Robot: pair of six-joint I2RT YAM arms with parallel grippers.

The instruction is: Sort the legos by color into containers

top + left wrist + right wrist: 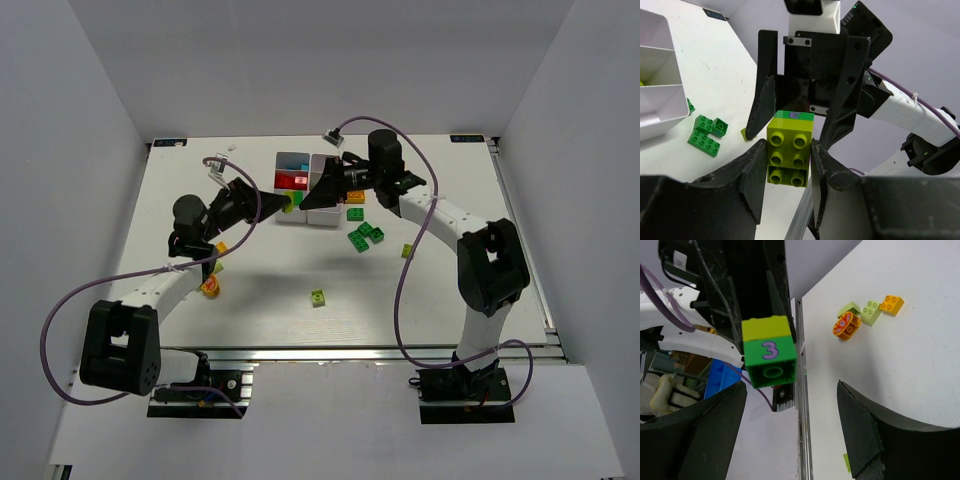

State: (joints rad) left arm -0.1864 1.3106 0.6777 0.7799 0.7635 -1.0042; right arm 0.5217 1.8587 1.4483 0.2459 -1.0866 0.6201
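Two-brick stack (pixel 291 203), lime joined to green, pinched in left gripper (pixel 285 204) over tray's left column, toward its near end, seen from top. Right gripper (pixel 308 201) opposite, spread wide, grasping nothing. Red bricks (pixel 291 180) in tray's left column; dark green bricks (pixel 365 236) loose to the right of tray; lone lime brick (pixel 318 297) nearer the bases.

From left wrist: clamps lime half of stack by both sides, studs toward camera, green half at far end. Right fingers (pixel 765 90) beyond, parted, one at each side of that end. Tray at left edge, dark green bricks on table (pixel 730 65) near it.

From right wrist: faces green end, marked with a purple 3, lime half above. Right fingers low at both edges, clear of stack. Orange disc (pixel 846 325), pale lime brick (pixel 871 313) and orange brick (pixel 891 304) close together on table, upper right.
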